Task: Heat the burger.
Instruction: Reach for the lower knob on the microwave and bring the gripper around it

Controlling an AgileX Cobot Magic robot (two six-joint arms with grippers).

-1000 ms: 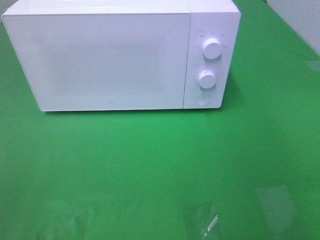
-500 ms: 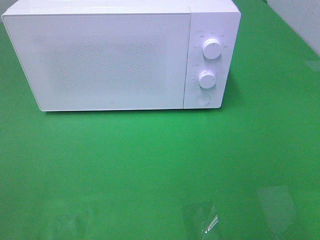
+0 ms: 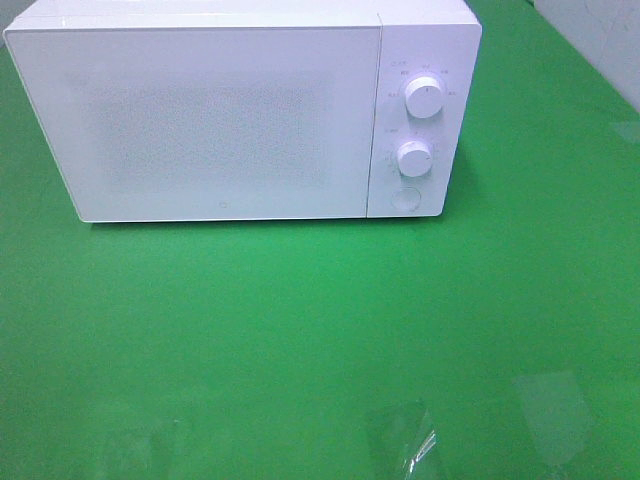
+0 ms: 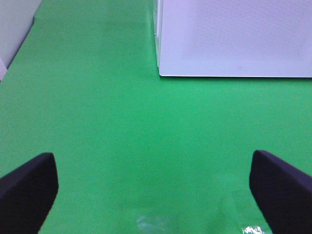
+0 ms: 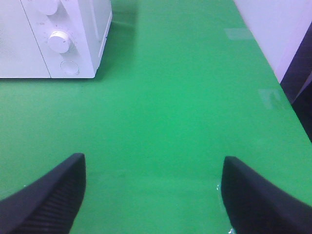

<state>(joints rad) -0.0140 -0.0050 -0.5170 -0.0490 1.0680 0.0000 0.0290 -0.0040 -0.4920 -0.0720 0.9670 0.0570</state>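
Observation:
The burger is out of view in every frame. A white microwave [image 3: 240, 110] stands at the back of the green table with its door shut; its corner shows in the left wrist view [image 4: 234, 39] and its dial side in the right wrist view [image 5: 53, 39]. My left gripper [image 4: 153, 195] hovers open over bare green surface, well short of the microwave, nothing between its dark fingers [image 4: 27, 190]. My right gripper [image 5: 151, 195] is open too, over the table to the right of the microwave, fingers [image 5: 48, 195] empty. Neither gripper shows in the exterior view.
The microwave panel carries two round dials [image 3: 424, 97] [image 3: 413, 157] and a round button [image 3: 405, 199]. A white wall [image 5: 273, 29] borders the table's right side, and the table edge [image 5: 287, 97] runs there. Another pale wall [image 4: 14, 24] lies at the left.

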